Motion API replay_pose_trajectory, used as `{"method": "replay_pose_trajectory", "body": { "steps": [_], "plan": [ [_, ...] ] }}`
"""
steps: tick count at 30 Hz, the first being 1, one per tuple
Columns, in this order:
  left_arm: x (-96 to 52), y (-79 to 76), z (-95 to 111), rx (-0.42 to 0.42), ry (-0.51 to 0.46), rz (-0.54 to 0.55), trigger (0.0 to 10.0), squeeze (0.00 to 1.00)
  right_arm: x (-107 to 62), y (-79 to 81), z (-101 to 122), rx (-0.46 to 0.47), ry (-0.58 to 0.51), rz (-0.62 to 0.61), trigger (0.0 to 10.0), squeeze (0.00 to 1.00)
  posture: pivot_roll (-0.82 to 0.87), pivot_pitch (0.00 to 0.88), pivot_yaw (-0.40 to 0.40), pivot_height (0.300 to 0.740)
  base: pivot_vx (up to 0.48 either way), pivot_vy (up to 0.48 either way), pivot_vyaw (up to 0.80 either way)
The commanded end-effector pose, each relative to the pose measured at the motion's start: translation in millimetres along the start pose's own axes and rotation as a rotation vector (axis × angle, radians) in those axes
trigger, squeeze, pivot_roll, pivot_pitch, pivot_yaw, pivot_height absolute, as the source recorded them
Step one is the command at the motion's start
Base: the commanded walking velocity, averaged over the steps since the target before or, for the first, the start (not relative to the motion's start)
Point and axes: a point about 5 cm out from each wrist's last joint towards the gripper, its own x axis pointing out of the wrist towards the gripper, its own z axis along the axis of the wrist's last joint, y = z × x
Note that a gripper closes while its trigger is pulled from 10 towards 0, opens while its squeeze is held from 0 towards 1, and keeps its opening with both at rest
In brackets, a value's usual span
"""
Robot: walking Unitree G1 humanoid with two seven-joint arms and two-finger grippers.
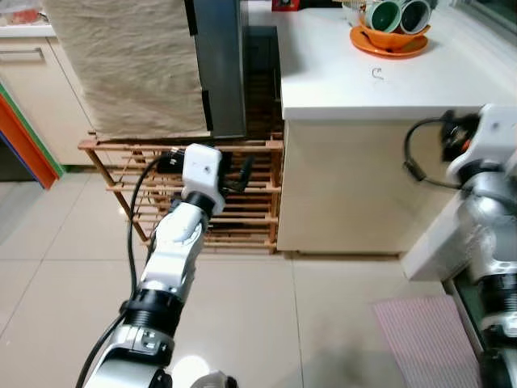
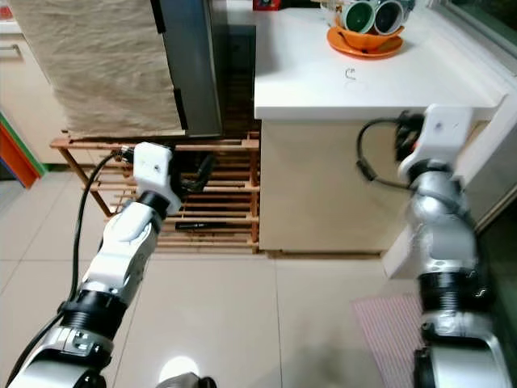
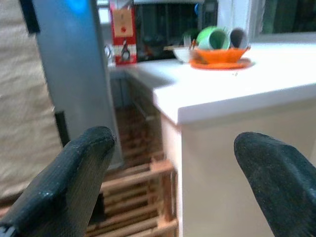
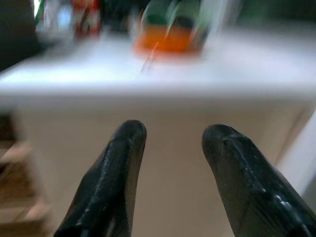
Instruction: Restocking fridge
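Observation:
The tall grey fridge point(image 1: 220, 73) stands ahead at the left, a beige cloth point(image 1: 129, 65) hanging over the side next to it. My left gripper point(image 1: 237, 173) is held out low in front of the wooden rack point(image 1: 242, 212) below the fridge. It is open, and its fingers point(image 3: 74, 173) have nothing between them. My right gripper point(image 2: 401, 136) is raised beside the front of the white counter point(image 1: 363, 81), just under its edge. It is open and empty too, its fingers point(image 4: 118, 163) pointing at the counter's side.
An orange plate point(image 1: 389, 42) with green cups point(image 1: 384, 14) sits at the back of the counter. A red item point(image 3: 122, 34) stands behind it. A pink mat point(image 1: 424, 339) lies on the tiled floor at the right, near a slanted white panel point(image 2: 485, 153).

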Motion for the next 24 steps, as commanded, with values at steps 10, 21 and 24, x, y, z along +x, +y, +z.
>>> {"method": "replay_pose_trajectory", "body": {
  "steps": [10, 21, 24],
  "plan": [
    [-5.9, 24.6, -2, 0.008, 0.048, 0.098, 10.0, 0.00, -17.0, 18.4, -41, 0.025, 0.039, -0.082, 10.0, 0.00, 0.00, 0.000, -0.018, 0.740, 0.000, 0.429, -0.05],
    [-13.1, 45.4, -11, 0.049, 0.115, 0.177, 10.0, 0.00, -19.5, 21.9, -48, 0.024, 0.036, -0.066, 10.0, 0.00, 0.01, 0.000, 0.001, 0.740, 0.000, 0.480, -0.34],
    [-14.3, 45.8, -15, 0.037, 0.128, 0.185, 10.0, 0.00, -20.2, 44.1, -43, 0.028, 0.002, 0.028, 10.0, 0.00, 0.01, 0.000, 0.002, 0.740, 0.000, 0.480, 0.00]
  ]
}}
